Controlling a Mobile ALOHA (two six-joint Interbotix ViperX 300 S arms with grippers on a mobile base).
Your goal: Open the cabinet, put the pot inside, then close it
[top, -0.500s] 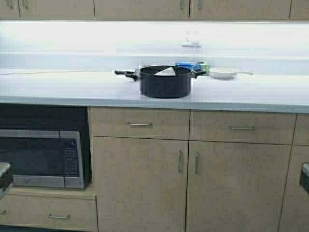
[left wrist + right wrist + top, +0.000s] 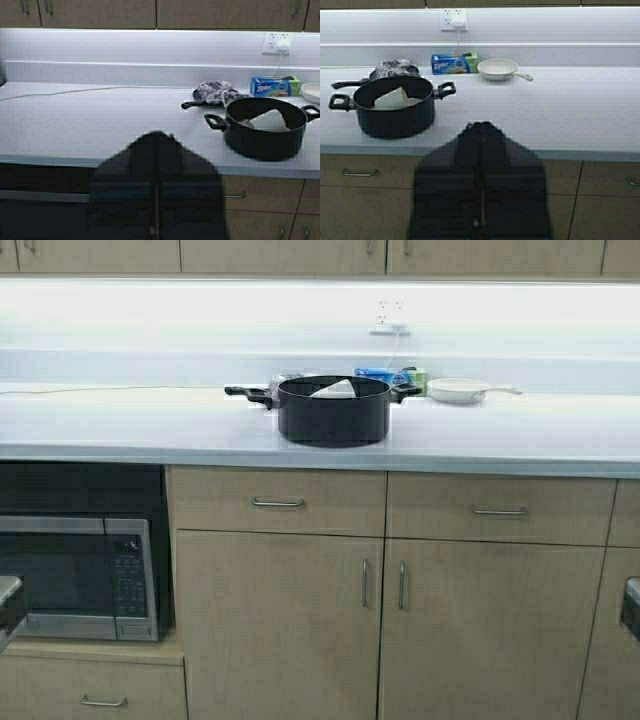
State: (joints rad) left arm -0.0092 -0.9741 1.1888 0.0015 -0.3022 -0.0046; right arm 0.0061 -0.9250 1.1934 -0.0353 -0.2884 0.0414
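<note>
The large black pot (image 2: 333, 415) stands on the white countertop (image 2: 150, 425), a white sheet lying inside it. It also shows in the left wrist view (image 2: 265, 132) and the right wrist view (image 2: 395, 112). The tan wall cabinet (image 2: 280, 254) runs along the top edge, doors shut, handles just visible. My left gripper (image 2: 157, 135) is shut and empty, high in front of the counter and left of the pot. My right gripper (image 2: 481, 124) is shut and empty, high and right of the pot. Both are well short of the pot.
A white frying pan (image 2: 460, 390) and a Ziploc box (image 2: 385, 376) sit behind the pot to its right. A long-handled black pan with grey cloth (image 2: 215, 94) lies behind it. Base cabinets with drawers (image 2: 278, 502) and a microwave (image 2: 75, 575) are below the counter.
The robot has moved: the whole scene has shifted a little to the left in the high view. The pot and both arms stand as before.
</note>
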